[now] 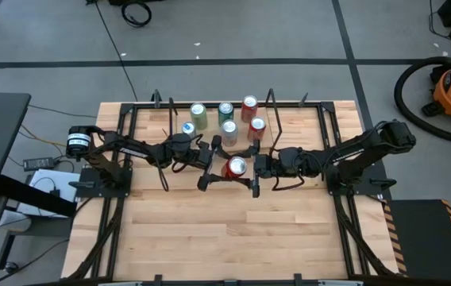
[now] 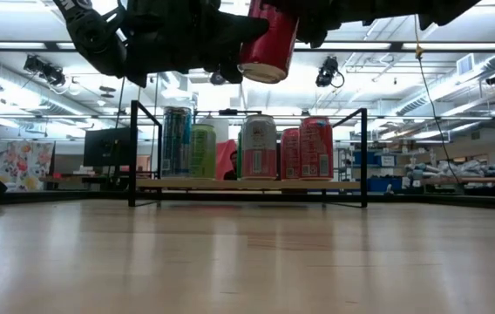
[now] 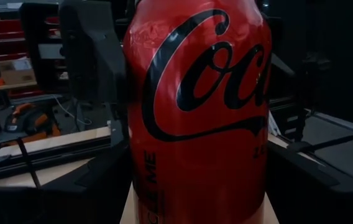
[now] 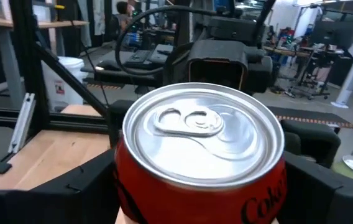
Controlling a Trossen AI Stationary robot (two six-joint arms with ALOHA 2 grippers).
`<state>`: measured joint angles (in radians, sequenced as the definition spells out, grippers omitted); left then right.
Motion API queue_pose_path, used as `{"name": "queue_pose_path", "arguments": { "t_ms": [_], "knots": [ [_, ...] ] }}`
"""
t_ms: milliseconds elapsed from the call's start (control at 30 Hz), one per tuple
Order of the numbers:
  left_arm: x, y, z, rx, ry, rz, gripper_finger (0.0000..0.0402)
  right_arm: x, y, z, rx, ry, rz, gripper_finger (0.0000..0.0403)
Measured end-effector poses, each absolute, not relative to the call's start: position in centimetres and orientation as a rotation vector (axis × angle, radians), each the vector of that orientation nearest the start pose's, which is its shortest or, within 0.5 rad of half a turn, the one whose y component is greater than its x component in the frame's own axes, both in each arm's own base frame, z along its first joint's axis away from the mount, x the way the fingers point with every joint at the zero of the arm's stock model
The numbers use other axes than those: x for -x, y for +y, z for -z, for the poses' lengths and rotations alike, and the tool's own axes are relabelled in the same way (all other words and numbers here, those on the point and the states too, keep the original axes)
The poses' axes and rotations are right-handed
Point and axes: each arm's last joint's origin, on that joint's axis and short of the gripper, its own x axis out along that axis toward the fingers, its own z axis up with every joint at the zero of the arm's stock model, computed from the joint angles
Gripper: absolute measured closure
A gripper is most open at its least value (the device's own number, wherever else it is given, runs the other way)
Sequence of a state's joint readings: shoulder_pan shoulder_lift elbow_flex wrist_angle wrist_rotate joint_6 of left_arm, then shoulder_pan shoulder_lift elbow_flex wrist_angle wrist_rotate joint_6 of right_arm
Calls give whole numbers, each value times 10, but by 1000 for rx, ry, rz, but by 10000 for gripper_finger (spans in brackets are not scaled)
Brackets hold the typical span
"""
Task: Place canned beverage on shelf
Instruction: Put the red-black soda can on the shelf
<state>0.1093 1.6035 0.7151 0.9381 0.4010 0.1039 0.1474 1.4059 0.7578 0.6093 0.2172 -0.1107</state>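
Note:
A red Coca-Cola can (image 1: 236, 167) hangs in the air between my two grippers, above the table in front of the shelf. In the low view the can (image 2: 269, 39) is high up and slightly tilted. My left gripper (image 1: 224, 165) comes at it from the table's left and my right gripper (image 1: 248, 167) from the table's right. Both appear shut on it. The low wood shelf (image 2: 343, 185) with black rod uprights stands behind, with several cans (image 1: 227, 119) upright on its plank. My left gripper has the can's body (image 3: 136, 186) between its two fingers, coming level from the table's left. The can is lifted clear of the table, roughly upright. How far back between the fingers it reaches does not show. My right gripper has the can's body below the rim (image 4: 123, 186) between its two fingers, coming from the table's right. The can's silver top (image 4: 204, 134) faces up and toward the wrist camera. The can is clear of the table.
The cans on the shelf are green, silver, blue and red (image 2: 256, 148). Black frame rails (image 1: 114, 230) run along the table's left and right sides. The near half of the wood tabletop (image 1: 225, 238) holds no objects.

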Motion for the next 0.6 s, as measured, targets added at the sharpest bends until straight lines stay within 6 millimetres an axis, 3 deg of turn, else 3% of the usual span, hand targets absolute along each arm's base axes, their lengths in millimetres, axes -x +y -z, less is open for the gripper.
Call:
{"name": "queue_pose_path", "arguments": {
  "t_ms": [233,600],
  "knots": [
    [-324,25,-220,-124,-59,229,66,-301,42,-260,104,47,122,82],
    [-324,31,-222,-209,-64,21,9,-296,48,-257,52,73,356,82]
  ]
}}
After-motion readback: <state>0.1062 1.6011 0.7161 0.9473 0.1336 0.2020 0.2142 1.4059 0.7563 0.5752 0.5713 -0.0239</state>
